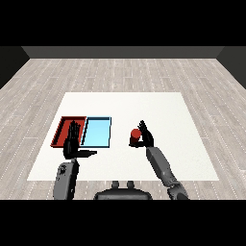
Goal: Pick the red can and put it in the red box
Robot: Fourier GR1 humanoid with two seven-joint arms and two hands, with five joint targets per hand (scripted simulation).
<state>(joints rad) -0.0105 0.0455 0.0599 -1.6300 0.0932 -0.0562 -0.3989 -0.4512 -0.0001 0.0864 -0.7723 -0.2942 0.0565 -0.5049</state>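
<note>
Right hand [145, 137] open beside red can [135, 136], frame centre. Risk: overshooting into light blue tray [97, 132] before red tray [62, 129], centre-left.

Right hand [145, 136] raised on an angled forearm, fingers open beside an object; left hand [73, 141] upright, fingers straight, thumb outstretched
</note>
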